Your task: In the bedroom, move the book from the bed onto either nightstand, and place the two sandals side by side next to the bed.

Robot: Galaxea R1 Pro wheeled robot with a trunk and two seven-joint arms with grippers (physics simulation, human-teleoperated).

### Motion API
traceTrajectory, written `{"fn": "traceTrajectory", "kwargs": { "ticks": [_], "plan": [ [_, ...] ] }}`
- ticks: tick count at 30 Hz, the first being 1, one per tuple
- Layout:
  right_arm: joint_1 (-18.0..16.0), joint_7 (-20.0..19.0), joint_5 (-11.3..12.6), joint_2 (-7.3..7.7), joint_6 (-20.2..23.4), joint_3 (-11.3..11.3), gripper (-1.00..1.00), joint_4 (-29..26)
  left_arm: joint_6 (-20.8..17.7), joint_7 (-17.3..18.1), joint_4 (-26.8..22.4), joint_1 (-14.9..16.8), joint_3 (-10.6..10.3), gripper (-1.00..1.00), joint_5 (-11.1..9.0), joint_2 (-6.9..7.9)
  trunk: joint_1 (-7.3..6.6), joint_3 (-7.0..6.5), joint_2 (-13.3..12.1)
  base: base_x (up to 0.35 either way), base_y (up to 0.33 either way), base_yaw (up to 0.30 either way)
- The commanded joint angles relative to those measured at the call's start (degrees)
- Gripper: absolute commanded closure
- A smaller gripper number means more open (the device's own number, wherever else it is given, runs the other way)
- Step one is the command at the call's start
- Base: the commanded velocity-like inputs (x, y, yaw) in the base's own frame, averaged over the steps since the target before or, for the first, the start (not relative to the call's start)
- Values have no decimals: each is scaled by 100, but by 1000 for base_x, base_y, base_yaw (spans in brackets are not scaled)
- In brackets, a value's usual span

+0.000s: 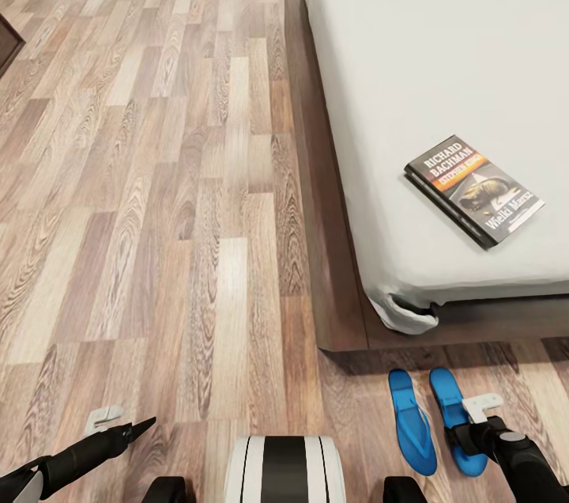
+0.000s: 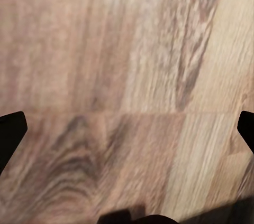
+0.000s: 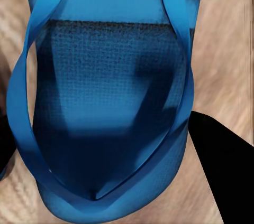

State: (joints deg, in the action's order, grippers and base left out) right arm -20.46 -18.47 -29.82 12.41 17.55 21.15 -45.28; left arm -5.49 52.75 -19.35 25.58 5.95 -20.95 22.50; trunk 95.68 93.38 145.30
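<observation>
While the left gripper (image 1: 111,425) hangs low over bare floor (image 1: 158,171), jaws apart, two sandals (image 1: 412,422) lie side by side beside the bed (image 1: 411,52), book (image 1: 474,190) on its mattress, right gripper (image 1: 482,416) over the outer sandal (image 3: 111,108), jaws spread, not clamped.
</observation>
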Motion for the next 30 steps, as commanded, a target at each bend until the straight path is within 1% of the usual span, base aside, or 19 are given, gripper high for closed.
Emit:
{"fn": "traceTrajectory", "kwargs": {
  "ticks": [1,10,11,15,19,30],
  "plan": [
    [-2,-52,-59,-6,13,20,100,-19,-58,25,2,1,11,-100,-32,0,-1,3,1,0,0,0],
    [-2,-51,-55,-7,9,21,100,-34,-58,25,2,0,10,-100,-32,0,-1,3,1,0,0,0],
    [-2,-51,-53,-5,-33,21,100,-43,-58,25,2,0,11,-100,-32,0,-1,3,1,0,0,0],
    [-2,-56,-50,-10,-500,24,100,-36,-58,25,2,0,11,-100,-30,0,-1,3,1,0,0,0],
    [-2,-59,-50,-11,-582,29,100,-34,-58,25,2,0,9,-100,-32,0,-1,3,1,0,0,0],
    [-2,-62,-50,-11,-595,30,100,-39,-63,25,2,0,9,-100,-32,-8,28,247,16,0,0,0]
  ]
}}
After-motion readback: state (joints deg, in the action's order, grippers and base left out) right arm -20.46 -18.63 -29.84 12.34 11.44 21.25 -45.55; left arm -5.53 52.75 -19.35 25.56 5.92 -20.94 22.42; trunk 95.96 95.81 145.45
